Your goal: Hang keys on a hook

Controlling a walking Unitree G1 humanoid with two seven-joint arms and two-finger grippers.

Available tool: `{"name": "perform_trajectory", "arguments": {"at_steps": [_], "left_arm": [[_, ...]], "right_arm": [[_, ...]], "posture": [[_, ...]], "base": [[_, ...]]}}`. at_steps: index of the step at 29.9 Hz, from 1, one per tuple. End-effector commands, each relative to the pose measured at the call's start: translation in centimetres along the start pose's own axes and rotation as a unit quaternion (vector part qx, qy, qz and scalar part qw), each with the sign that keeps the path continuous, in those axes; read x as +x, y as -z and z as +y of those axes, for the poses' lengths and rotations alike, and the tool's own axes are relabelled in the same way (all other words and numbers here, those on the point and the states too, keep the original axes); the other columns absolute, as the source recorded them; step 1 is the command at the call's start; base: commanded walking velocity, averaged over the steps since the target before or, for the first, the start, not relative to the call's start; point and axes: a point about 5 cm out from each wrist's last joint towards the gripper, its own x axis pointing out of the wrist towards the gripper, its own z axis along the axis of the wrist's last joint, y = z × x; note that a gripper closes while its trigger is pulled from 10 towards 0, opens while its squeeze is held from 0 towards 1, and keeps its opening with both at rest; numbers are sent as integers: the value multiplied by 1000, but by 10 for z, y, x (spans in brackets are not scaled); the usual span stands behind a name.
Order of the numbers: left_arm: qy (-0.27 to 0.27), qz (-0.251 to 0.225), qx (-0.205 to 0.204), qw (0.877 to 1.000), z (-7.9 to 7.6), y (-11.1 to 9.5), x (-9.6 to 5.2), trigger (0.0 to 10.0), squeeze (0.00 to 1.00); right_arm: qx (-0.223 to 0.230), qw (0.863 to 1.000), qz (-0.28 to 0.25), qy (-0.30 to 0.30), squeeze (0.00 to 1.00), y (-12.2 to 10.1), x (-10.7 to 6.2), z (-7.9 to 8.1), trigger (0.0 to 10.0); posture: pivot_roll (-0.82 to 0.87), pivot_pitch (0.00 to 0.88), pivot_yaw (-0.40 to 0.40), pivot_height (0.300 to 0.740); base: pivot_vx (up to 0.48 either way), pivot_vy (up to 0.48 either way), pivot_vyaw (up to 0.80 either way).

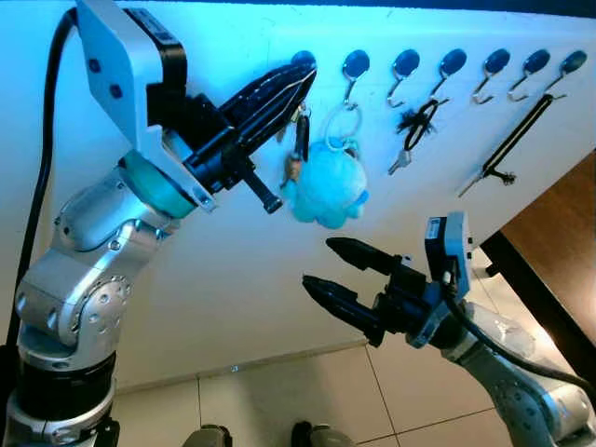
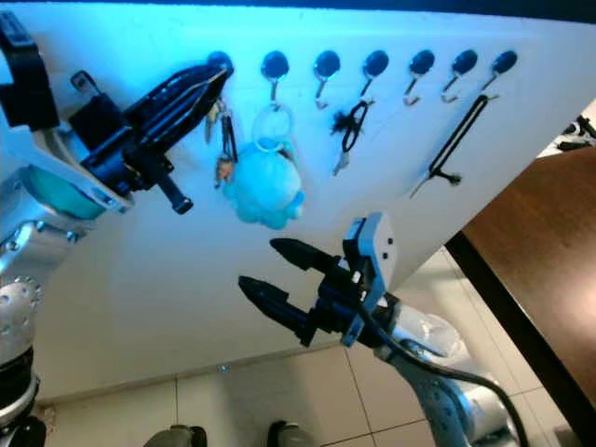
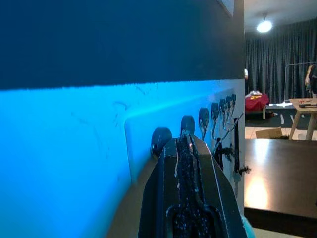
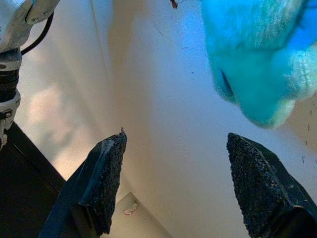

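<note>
Left gripper [image 1: 296, 76] first: I have it raised to the leftmost dark round-headed wall hook [image 1: 304, 60], its two long black fingers pressed together, seemingly around the ring of the small bunch of metal keys [image 1: 300, 135], which dangles just under the tips, close against the white wall panel [image 1: 233, 270]. Whether the ring is already over the hook's metal prong I cannot tell; my own fingers hide that spot, and the wrist view shows only the closed fingers lined up on the hook's head.

My worry is letting go too soon: if the ring is merely resting against the hook head, the keys would drop to the tiled floor [image 1: 307, 391]. Pulling away at an angle could also drag the ring back off.

Just beside the keys hangs a fluffy turquoise plush keychain [image 1: 326, 186] from the second hook [image 1: 356, 64] on its pale ring, touching or nearly touching my keys; a sideways swing could tangle them. Further along the row are a small key on a black loop [image 1: 414, 130] and a long black strap [image 1: 510, 140].

Right gripper [image 1: 342, 270] hovers low beneath the plush, fingers spread wide, holding nothing.
</note>
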Motion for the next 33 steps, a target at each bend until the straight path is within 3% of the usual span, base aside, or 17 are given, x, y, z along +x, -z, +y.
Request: {"name": "perform_trajectory", "arguments": {"at_steps": [1,18,21,23,33], "left_arm": [[15,20,-3,1000,-6,7,-2,10000,0],[2,55,-1,998,-3,26,-7,10000,0],[6,63,-13,998,-4,30,-9,10000,0],[-15,40,-38,998,-1,26,-9,10000,0],[-26,51,-46,997,2,32,-12,10000,0]], "right_arm": [[1,1000,5,1,0,1,-3,0,10000],[-2,1000,5,1,0,1,-2,-1,10000],[-3,1000,5,2,0,1,-3,-1,10000],[-3,1000,6,1,0,1,-3,-2,10000],[-3,1000,5,1,0,1,-2,-2,10000]], "posture": [[11,97,-7,740],[6,84,-6,740],[6,83,-8,740],[6,84,-10,740],[6,86,-10,740]], "base": [[0,0,0],[0,0,0],[0,0,0],[0,0,0],[0,0,0]]}}
